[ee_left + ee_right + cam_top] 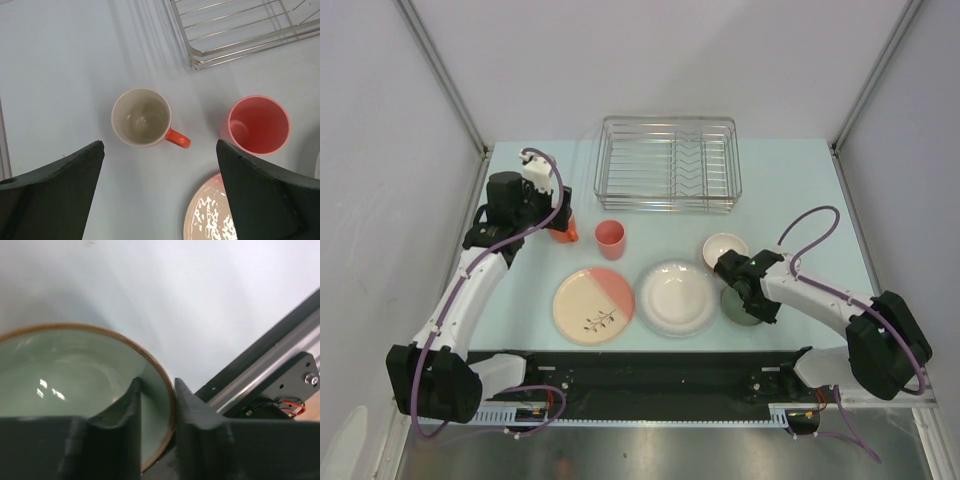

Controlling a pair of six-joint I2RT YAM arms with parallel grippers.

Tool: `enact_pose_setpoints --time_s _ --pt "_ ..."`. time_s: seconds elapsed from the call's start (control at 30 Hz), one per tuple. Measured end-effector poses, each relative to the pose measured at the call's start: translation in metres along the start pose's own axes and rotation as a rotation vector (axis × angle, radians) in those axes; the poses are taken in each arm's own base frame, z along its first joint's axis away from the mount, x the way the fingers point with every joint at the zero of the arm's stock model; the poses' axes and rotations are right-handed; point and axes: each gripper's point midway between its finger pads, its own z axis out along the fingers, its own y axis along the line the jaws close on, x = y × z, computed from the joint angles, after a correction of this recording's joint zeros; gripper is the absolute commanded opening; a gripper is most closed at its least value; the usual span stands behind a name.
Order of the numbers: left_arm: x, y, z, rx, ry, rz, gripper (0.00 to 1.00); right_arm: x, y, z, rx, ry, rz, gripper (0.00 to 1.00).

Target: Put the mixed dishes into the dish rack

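Note:
My right gripper (157,385) straddles the near rim of the green bowl (75,370), one finger inside and one outside, shut on it. From above, that gripper (745,290) covers part of the green bowl (744,310), in front of the cream bowl (724,247). My left gripper (160,190) hangs wide open above the table, just short of the orange mug (142,117) and the small pink cup (258,125). The cream-and-pink plate (593,305) and white plate (677,298) lie side by side. At the back stands the dish rack (668,165).
A corner of the dish rack (240,30) shows beyond the mug in the left wrist view. The black front rail (280,365) lies close in front of the green bowl. Grey walls enclose the table on both sides.

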Motion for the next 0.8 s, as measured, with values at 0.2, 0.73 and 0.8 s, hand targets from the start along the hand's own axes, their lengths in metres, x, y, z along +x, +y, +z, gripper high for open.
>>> enact_pose_setpoints --time_s 0.2,0.73,0.8 --pt "-0.001 0.003 0.0 -0.018 -0.005 0.009 1.0 -0.022 0.021 -0.024 -0.095 -0.073 0.054 0.0" --pt "-0.003 0.005 0.0 -0.025 -0.014 0.016 1.0 -0.064 0.027 -0.091 -0.151 -0.236 0.038 0.0" --pt "-0.003 0.006 0.001 -0.028 -0.017 0.017 1.0 -0.086 0.038 -0.116 -0.212 -0.292 0.067 0.0"
